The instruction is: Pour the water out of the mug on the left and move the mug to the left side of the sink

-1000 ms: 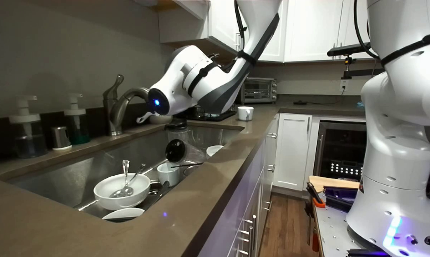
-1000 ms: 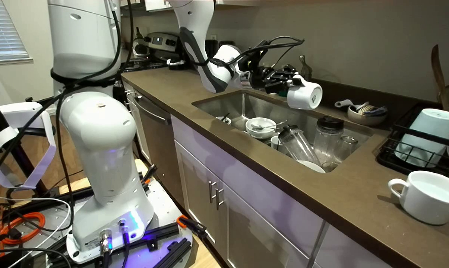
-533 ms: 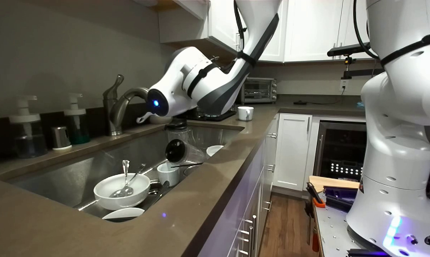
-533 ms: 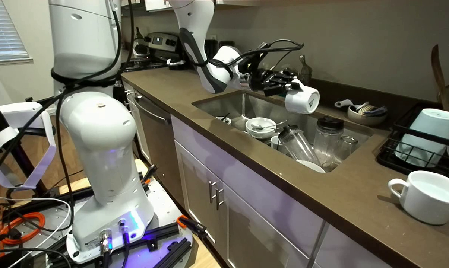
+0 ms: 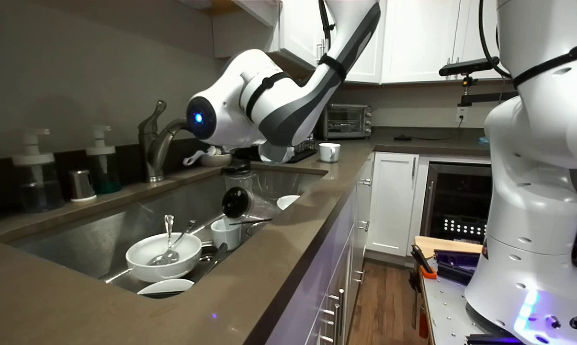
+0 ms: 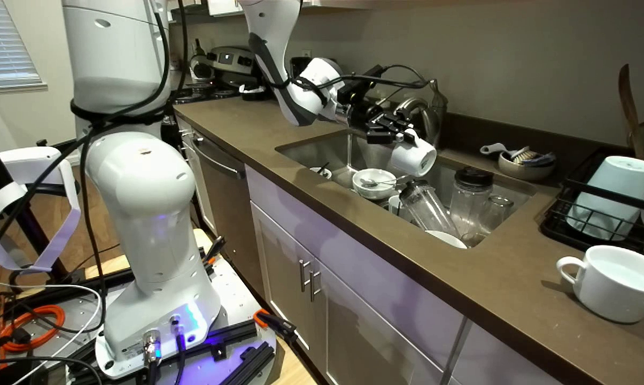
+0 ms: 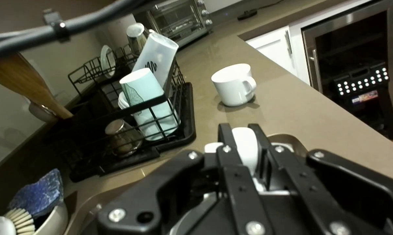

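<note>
Compared with half a second ago, your mug (image 6: 413, 155) has shifted along the sink (image 6: 324, 152), away from the dish rack (image 7: 191, 111), and shows lower in an exterior view, with the curve of the faucet (image 6: 433, 123) now visible behind it. The arm (image 5: 288, 110) appears higher and further left in an exterior view, uncovering more of the brush bowl (image 5: 216, 161). The white bowl (image 5: 144, 261) and the tilted jar (image 6: 427, 207) in the basin lie as they did.

For room, mind the faucet behind, the sink's front rim on your near side, and the jar's black lid showing just under the mug; from this angle you can't fairly judge the height between those two. Past the sink's end away from the rack, the countertop (image 6: 236, 125) runs on. A second white mug (image 7: 234, 85) stands upright on the counter near the rack, well apart from your gripper (image 7: 239, 128).

Your fingers (image 7: 225, 137) are clamped on the mug at its handle. It hangs tilted over the sink, base turned away from the gripper.
</note>
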